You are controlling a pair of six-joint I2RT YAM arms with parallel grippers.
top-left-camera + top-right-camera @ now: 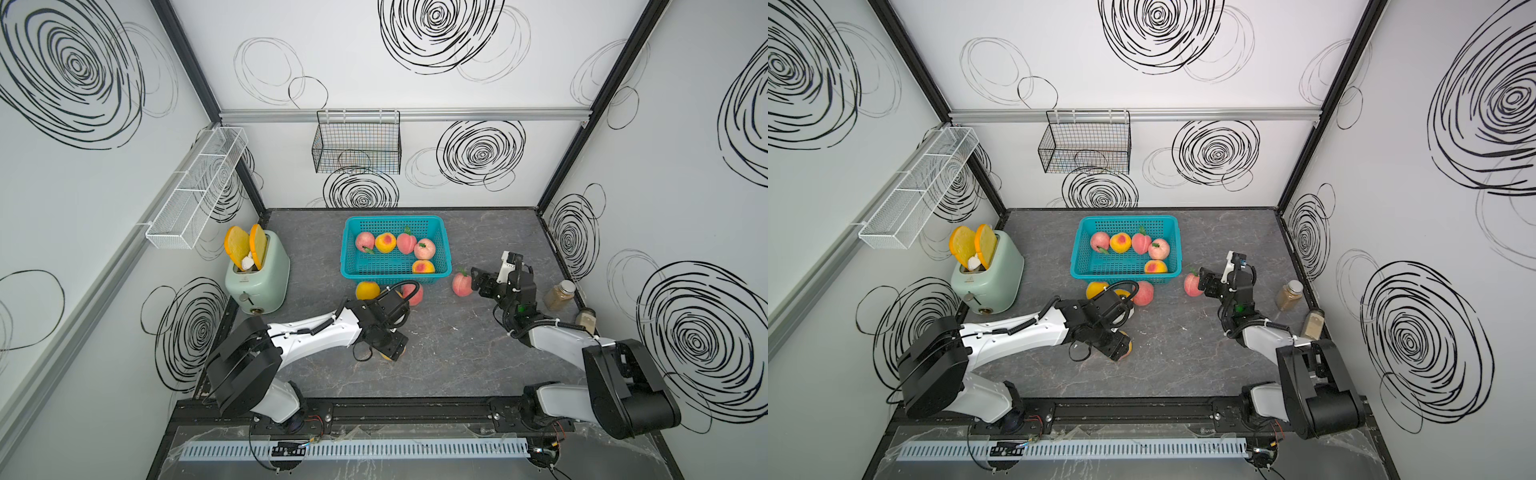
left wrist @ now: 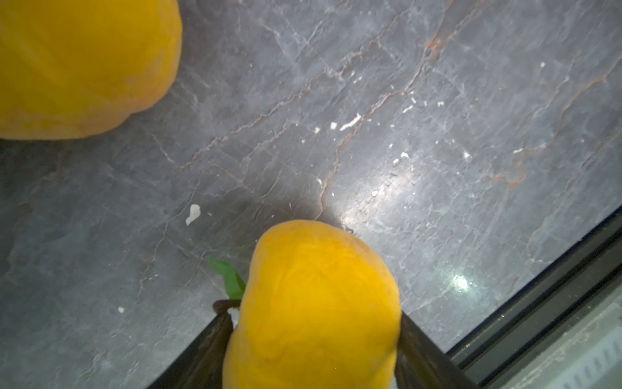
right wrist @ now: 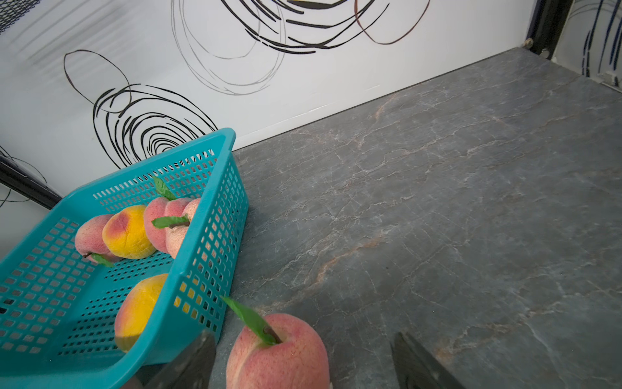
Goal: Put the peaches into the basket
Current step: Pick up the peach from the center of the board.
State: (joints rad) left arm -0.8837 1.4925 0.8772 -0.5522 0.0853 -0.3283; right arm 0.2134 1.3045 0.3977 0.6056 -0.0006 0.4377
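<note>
The turquoise basket point(image 1: 395, 219) point(image 1: 1129, 219) point(image 3: 144, 167) stands at the back middle of the table with several peaches point(image 1: 385, 242) point(image 3: 128, 232) inside. My left gripper point(image 2: 313, 316) points down near the table's middle, closing around a yellow peach point(image 2: 316, 286) point(image 1: 386, 356) with a green leaf, not yet gripping it. In front of the basket lie another yellow peach point(image 1: 368, 290) point(image 2: 77, 67) and a pink one point(image 1: 415, 293), partly hidden by the left arm. My right gripper point(image 1: 475, 282) point(image 3: 303, 340) is open around a pink peach point(image 1: 462, 284) point(image 3: 279, 353) standing beside the basket's near right corner.
A mint toaster point(image 1: 257, 278) holding toast slices point(image 1: 239, 245) stands at the left. Two jars point(image 1: 561, 295) point(image 1: 585, 320) sit by the right wall. A black wire basket point(image 1: 357, 145) hangs on the back wall and a white mesh rack point(image 1: 195, 191) on the left wall.
</note>
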